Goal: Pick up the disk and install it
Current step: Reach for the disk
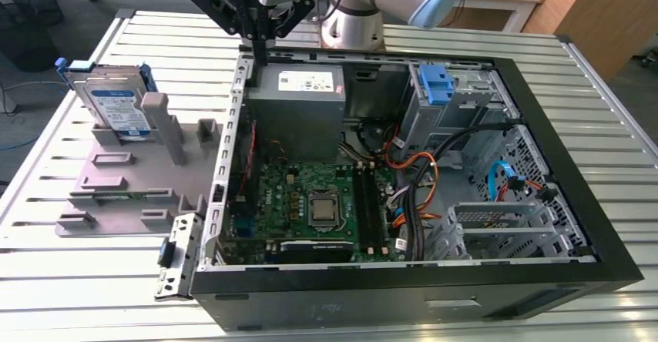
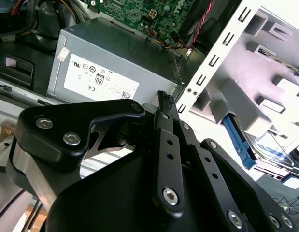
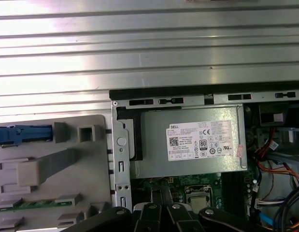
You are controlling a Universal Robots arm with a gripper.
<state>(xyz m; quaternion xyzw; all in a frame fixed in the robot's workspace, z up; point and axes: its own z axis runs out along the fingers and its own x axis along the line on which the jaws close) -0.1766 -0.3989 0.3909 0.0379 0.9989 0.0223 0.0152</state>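
The disk, a silver drive with a white-and-blue label in blue rails, stands on edge in a grey holder at the exterior view's left, beside the open computer case. In the first wrist view its blue rail shows edge-on; in the second wrist view the disk sits behind a grey post. My gripper hangs above the case's back wall, over the power supply, some way from the disk. Its black fingers lie together with nothing between them.
The grey power supply with a white sticker fills the case's back corner under the gripper. A bare blue bracket sits in the drive cage at the exterior view's right. Motherboard and loose cables lie inside. The slatted metal table surrounds everything.
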